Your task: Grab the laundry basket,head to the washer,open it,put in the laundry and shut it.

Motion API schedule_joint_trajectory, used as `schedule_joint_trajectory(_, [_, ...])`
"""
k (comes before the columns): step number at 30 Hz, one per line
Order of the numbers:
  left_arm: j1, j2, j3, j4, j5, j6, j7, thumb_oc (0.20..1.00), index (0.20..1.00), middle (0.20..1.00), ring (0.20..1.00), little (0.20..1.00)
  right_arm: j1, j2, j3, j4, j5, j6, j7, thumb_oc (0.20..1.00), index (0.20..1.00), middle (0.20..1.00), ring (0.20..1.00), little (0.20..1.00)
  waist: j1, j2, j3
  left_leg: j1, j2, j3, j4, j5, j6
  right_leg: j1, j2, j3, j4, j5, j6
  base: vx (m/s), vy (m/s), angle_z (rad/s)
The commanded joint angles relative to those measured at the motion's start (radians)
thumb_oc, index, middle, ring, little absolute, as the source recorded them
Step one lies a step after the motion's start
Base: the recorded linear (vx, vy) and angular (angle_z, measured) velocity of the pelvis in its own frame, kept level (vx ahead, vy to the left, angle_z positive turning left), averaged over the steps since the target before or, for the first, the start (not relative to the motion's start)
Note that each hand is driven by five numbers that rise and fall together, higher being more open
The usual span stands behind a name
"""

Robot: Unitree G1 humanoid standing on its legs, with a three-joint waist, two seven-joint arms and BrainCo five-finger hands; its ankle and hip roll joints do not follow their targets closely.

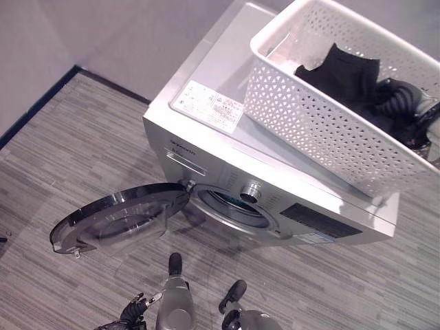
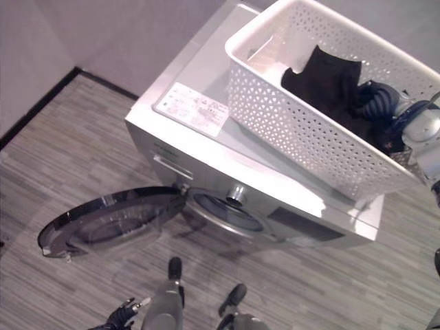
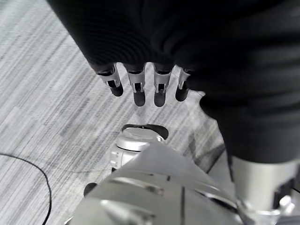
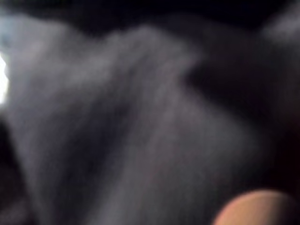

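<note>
Flooring (image 1: 75,151) of grey wood grain is seen at the left, with the washer door (image 1: 117,218) swung fully open and lying low over it. Beside the door, the silver washer (image 1: 206,124) is shown with its drum opening uncovered. On the washer's top a white laundry basket (image 1: 316,124) has been set, with dark laundry (image 1: 344,72) piled inside. The right hand (image 2: 381,103) is sunk among the clothes; its grip cannot be told. The left hand (image 3: 140,86) is held above the floor, fingers relaxed, nothing grasped.
</note>
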Motion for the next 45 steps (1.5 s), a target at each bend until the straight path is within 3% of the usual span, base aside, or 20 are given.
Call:
schedule_joint_trajectory(1, [0.023,0.003,-0.079,0.091,0.059,-0.002,0.024,1.000,1.000,1.000,1.000,1.000,-0.035,0.016,-0.138,0.005,0.152,-0.071,-0.118,0.200,0.200,0.200,0.200,0.200,0.021,-0.013,-0.062,0.025,0.019,0.020,-0.208,0.206,-0.011,0.142,-0.024,-0.010,0.037,-0.167,0.071,0.06,-0.016,0.10])
schedule_joint_trajectory(8, [0.026,0.007,-0.033,0.160,0.053,0.008,0.052,1.000,1.000,1.000,1.000,1.000,-0.109,0.068,-0.210,-0.001,0.249,-0.099,-0.213,0.200,0.200,0.200,0.200,0.200,0.022,-0.014,-0.114,0.059,0.015,0.023,-0.212,0.199,-0.011,0.174,-0.026,-0.015,0.037,-0.174,0.072,0.03,-0.007,0.11])
schedule_joint_trajectory(12, [0.015,-0.005,-0.023,0.153,0.056,0.006,0.082,1.000,1.000,1.000,1.000,1.000,-0.074,0.102,-0.342,-0.062,0.142,-0.124,-0.369,0.200,0.200,0.200,0.200,0.200,0.023,-0.002,-0.146,0.074,0.005,0.017,-0.216,0.190,-0.008,0.194,-0.030,-0.016,0.039,-0.178,0.074,0.03,0.007,0.06])
schedule_joint_trajectory(17, [0.016,-0.002,-0.025,0.152,0.056,0.006,0.082,1.000,1.000,1.000,1.000,1.000,-0.065,0.102,-0.351,-0.067,0.140,-0.122,-0.369,0.200,0.200,0.200,0.200,0.200,0.025,-0.005,-0.147,0.075,0.005,0.017,-0.216,0.190,-0.008,0.194,-0.030,-0.016,0.039,-0.178,0.074,0.01,0.002,0.03])
schedule_joint_trajectory(18, [0.011,-0.017,-0.052,0.115,0.097,0.006,0.098,1.000,1.000,1.000,1.000,1.000,0.000,0.080,-0.460,-0.091,-0.050,-0.105,-0.517,0.200,0.200,0.200,0.200,0.200,0.026,0.011,-0.160,0.085,-0.008,0.001,-0.218,0.184,-0.004,0.208,-0.031,-0.023,0.045,-0.186,0.075,0.04,0.009,0.04])
schedule_joint_trajectory(23, [0.012,-0.021,-0.039,0.097,0.152,-0.002,0.109,1.000,1.000,1.000,1.000,1.000,0.190,-0.015,-0.583,-0.212,-0.443,-0.028,-0.644,0.200,0.200,0.200,0.200,0.200,0.024,0.020,-0.166,0.094,-0.016,-0.003,-0.219,0.176,0.001,0.218,-0.034,-0.027,0.046,-0.188,0.079,0.01,0.003,0.18])
schedule_joint_trajectory(32, [0.005,-0.020,-0.016,0.129,0.191,-0.006,0.110,1.000,1.000,1.000,1.000,1.000,0.467,-0.053,-0.830,-0.279,-0.518,-0.001,-0.693,0.200,0.200,0.200,0.200,0.200,0.002,0.023,-0.179,0.100,-0.017,0.001,-0.221,0.169,0.002,0.220,-0.040,-0.020,0.046,-0.184,0.084,0.00,0.002,-0.01])
schedule_joint_trajectory(37, [0.007,-0.026,0.032,0.140,0.198,-0.010,0.119,1.000,1.000,1.000,1.000,1.000,0.636,-0.094,-0.967,-0.303,-0.623,0.049,-0.721,0.200,0.200,0.200,0.200,0.200,-0.036,0.032,-0.188,0.111,-0.016,0.017,-0.222,0.161,0.004,0.219,-0.048,-0.007,0.043,-0.177,0.089,0.00,0.000,-0.10])
schedule_joint_trajectory(45, [-0.007,-0.034,0.059,0.156,0.216,-0.014,0.126,1.000,1.000,1.000,1.000,1.000,0.828,-0.105,-1.106,-0.344,-0.702,0.076,-0.707,0.200,0.200,0.200,0.200,0.200,-0.072,0.036,-0.195,0.116,-0.009,0.033,-0.223,0.161,-0.001,0.215,-0.048,0.004,0.041,-0.173,0.092,0.00,-0.018,-0.10])
